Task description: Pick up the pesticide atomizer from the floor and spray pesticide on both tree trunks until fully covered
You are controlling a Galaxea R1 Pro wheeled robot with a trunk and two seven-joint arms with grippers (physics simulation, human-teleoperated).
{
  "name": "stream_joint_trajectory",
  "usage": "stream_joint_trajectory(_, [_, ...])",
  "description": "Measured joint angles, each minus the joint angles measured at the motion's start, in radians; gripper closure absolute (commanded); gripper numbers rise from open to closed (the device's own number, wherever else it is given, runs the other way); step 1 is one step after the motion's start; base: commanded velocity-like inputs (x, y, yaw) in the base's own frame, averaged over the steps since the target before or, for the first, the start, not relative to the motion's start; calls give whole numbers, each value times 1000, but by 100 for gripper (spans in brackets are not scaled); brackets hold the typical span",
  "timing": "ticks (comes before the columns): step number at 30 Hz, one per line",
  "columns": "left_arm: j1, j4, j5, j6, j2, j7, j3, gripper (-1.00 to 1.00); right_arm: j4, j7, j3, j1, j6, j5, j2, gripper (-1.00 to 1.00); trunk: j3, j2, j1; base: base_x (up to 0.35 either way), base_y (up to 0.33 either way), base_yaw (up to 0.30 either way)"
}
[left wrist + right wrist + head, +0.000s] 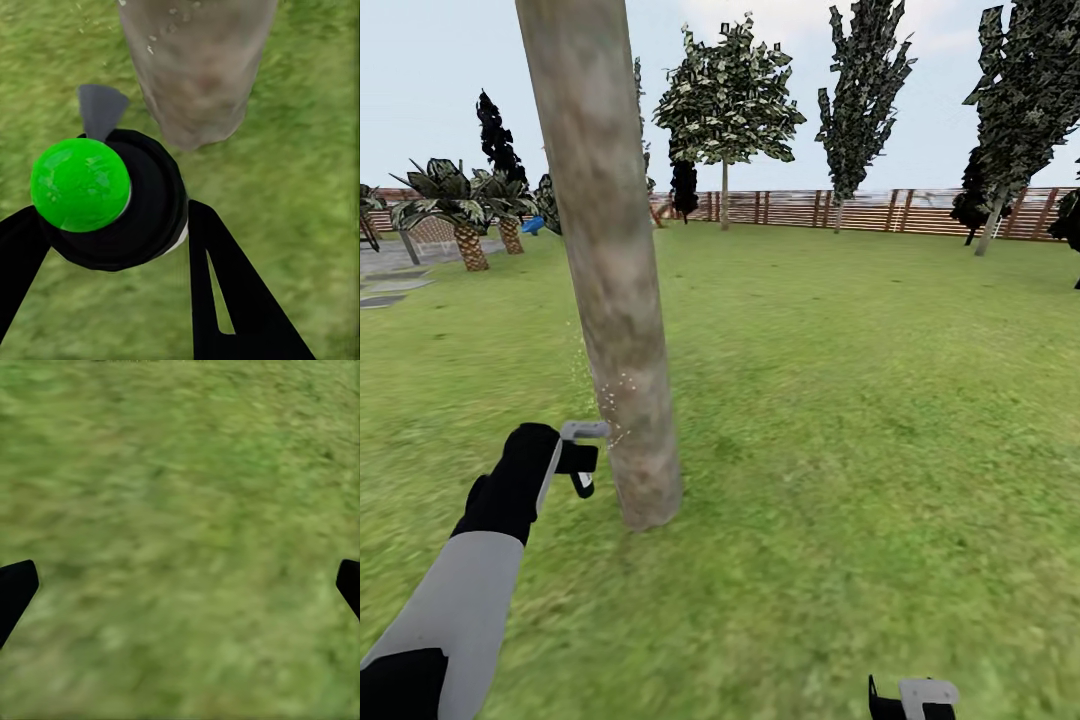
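A thick mottled grey-tan tree trunk rises from the grass just ahead of me. My left gripper sits right beside its base, shut on the atomizer, which the left wrist view shows as a round black body with a bright green dome and a white sliver at its edge. Its grey nozzle points toward the trunk. Tiny white specks of pesticide mist float against the bark. A second leafy tree stands far off by the fence. My right gripper hangs open over bare grass.
A brown slat fence rings the lawn at the back. Short palms and grey paving stones lie to the far left, dark narrow trees at the back right. Open grass stretches to the right of the trunk.
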Motion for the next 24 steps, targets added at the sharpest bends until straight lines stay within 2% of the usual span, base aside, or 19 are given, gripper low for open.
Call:
stream_joint_trajectory(2, [-2, -11, 2, 0, -2, 0, 0, 100, 0, 0, 0, 0, 0, 0, 0, -100, 0, 0, 0, 0, 0, 0])
stream_joint_trajectory(7, [24, 11, 2, -24, -4, 0, -2, 100, 6, 0, 2, 3, -3, 0, 27, -100, 0, 0, 0, 0, 0, 0])
stream_joint_trajectory(10, [37, 10, 4, -40, -5, -4, -3, 100, 6, -1, 0, 3, -3, -3, 19, -100, 0, 0, 0, 0, 0, 0])
stream_joint_trajectory(16, [36, 6, -4, -48, 7, -67, -6, 100, 6, -1, 1, 5, -4, -3, 5, -100, 0, 0, 0, 0, -14, 0])
stream_joint_trajectory(19, [35, 4, -4, -46, 11, -111, -4, 100, 7, 0, 2, 5, -4, -2, 5, -100, 0, 0, 0, -6, -225, 0])
stream_joint_trajectory(24, [34, 3, -6, -47, 8, -103, -4, 100, 8, 0, 2, 6, -3, 0, 5, -100, 0, 0, 0, -43, -260, 0])
